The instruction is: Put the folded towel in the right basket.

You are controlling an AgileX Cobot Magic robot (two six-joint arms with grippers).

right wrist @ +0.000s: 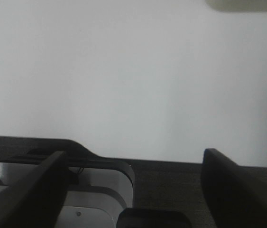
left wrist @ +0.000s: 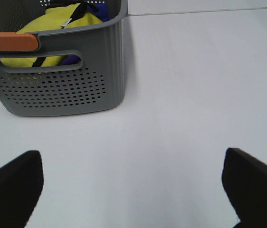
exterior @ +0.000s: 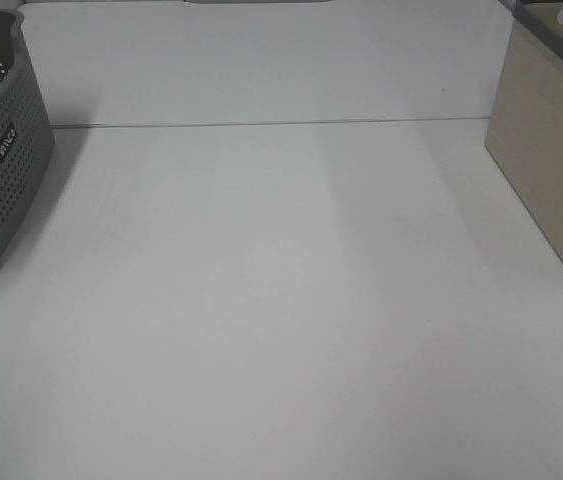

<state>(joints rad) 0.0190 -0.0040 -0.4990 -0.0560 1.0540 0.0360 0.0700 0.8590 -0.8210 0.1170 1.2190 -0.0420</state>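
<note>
Currently both claws, left claw (left wrist: 133, 190) and right claw (right wrist: 133, 190), apart, empty; no folded towel visible, so risk grabbing wrong cloth from grey basket (left wrist: 62, 90).

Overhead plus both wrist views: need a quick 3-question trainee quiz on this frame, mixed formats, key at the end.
1. True or false: a folded towel lies on the table between the two baskets in the overhead view.
2. Multiple choice: what does the left wrist view show inside the grey basket? A) nothing B) yellow cloth with something blue behind it C) a white towel
3. Fill in: the beige basket stands at the ____ edge of the overhead view.

Key: 1 false, no towel shows on the table. 2 B. 3 right.
</note>
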